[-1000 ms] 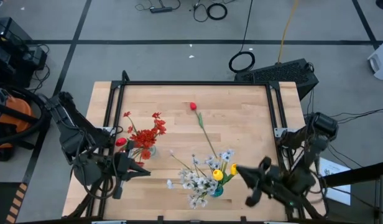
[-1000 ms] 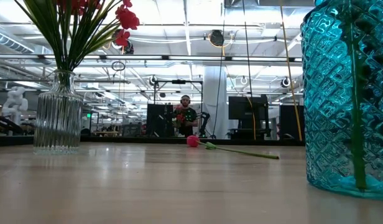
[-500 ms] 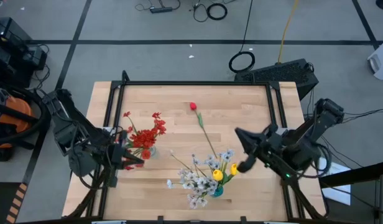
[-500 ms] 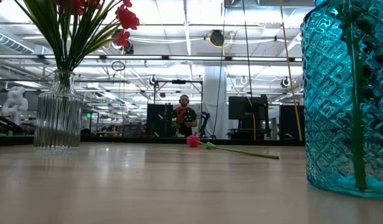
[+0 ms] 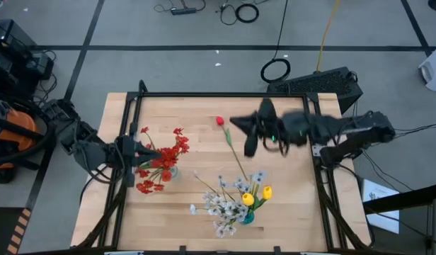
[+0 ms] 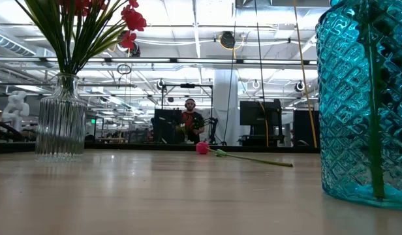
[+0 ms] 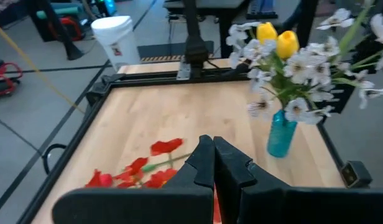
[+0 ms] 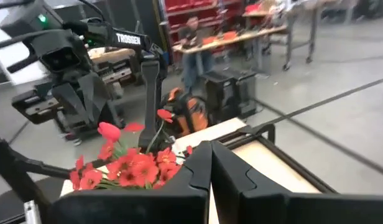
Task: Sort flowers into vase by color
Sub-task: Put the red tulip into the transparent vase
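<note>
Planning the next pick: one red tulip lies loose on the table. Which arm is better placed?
Right, probably. Its shut hand hovers just beside the tulip; the left hand sits at the red bouquet, farther away.

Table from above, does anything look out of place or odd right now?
One red tulip lies flat on the table, its stalk pointing toward the blue vase, while the other flowers stand in vases. The right gripper hovers beside it with fingers shut. Nothing looks spilled or broken.

Both end effectors [image 5: 144,150] [image 5: 239,127] closed, arms over table.
</note>
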### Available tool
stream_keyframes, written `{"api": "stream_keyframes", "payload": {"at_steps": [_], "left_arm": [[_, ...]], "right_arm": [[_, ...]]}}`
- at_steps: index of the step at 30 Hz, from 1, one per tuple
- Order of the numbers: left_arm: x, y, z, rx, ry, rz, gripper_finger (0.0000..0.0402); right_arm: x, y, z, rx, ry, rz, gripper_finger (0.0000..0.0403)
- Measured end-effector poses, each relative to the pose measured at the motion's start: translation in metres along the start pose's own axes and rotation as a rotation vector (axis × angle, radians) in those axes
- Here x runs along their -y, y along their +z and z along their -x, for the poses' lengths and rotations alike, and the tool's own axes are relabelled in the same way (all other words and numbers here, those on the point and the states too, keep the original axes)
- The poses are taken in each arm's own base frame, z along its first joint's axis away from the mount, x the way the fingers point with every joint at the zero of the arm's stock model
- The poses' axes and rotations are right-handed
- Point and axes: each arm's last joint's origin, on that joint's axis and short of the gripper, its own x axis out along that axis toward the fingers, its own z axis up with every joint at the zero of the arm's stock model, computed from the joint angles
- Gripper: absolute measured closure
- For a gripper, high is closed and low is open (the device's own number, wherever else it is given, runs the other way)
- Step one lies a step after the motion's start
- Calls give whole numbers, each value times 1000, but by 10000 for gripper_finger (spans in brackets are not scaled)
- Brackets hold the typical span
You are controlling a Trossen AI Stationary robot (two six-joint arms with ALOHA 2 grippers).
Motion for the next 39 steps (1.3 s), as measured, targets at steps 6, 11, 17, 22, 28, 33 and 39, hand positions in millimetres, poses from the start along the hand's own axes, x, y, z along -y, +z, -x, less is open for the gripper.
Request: {"api": "stream_keyframes", "payload": {"at_steps": [6, 11, 17, 22, 28, 33, 39], "left_arm": [[-8, 0, -3, -6, 60, 18, 402], [-11, 1, -6, -5, 96, 63, 402], [-12, 1, -6, -1, 109, 89, 402], [-14, 1, -6, 8, 164, 72, 402], [-16, -3, -6, -18, 188, 43, 402], [-20, -10, -2, -75, 203, -7, 402], [-38, -15, 20, -67, 201, -6, 402]], "right_arm": [[52, 16, -18, -114, 42, -12, 403], [90, -2, -38, -312, -76, -50, 403], [126, -42, -64, -641, -188, -129, 403], [146, -79, -91, -849, -254, -154, 403], [162, -125, -125, -995, -331, -177, 396], [170, -158, -143, -1086, -386, -207, 364], [174, -182, -157, -1121, -437, -265, 309]]}}
